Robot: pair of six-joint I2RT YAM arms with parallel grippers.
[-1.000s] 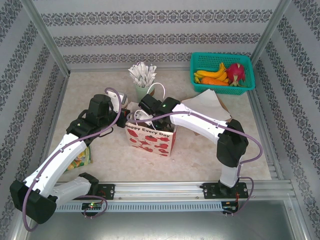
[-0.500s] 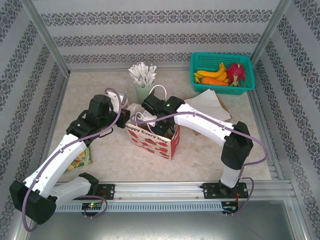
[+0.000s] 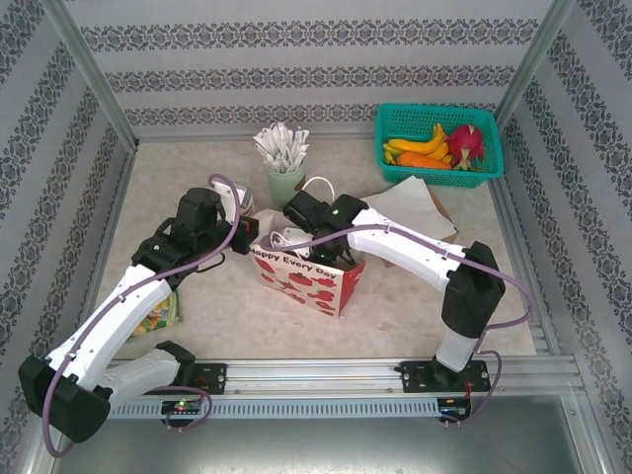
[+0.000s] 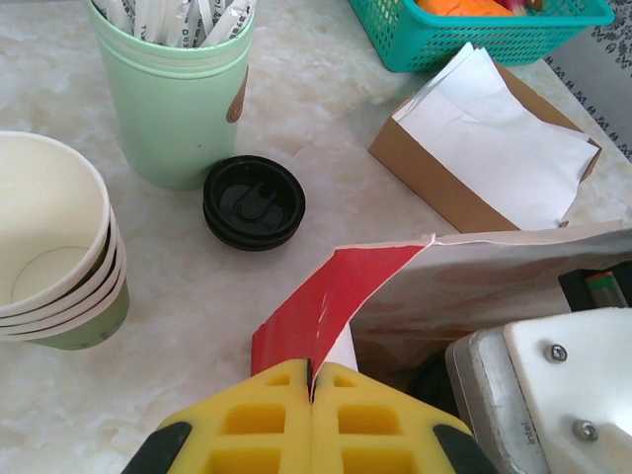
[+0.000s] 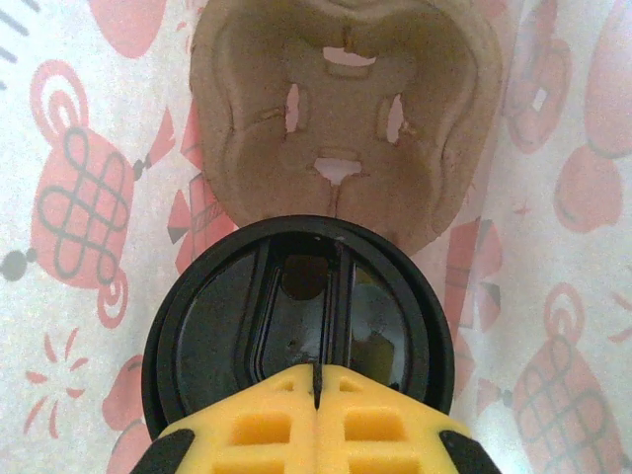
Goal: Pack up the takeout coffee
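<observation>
Right wrist: coffee [image 5: 296, 296] upright, axis vert.

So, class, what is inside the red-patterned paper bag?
A moulded pulp cup tray lies at the bottom, with a round black lid nearer the camera, under the shut right gripper. The lid hides whatever is below it, and part of the tray.

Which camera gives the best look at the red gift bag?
Top external: the whole gift bag stands between the arms, printed front readable. Left wrist shows its red rim corner, pinched in the left gripper. Right wrist looks inside at its patterned walls.
</observation>
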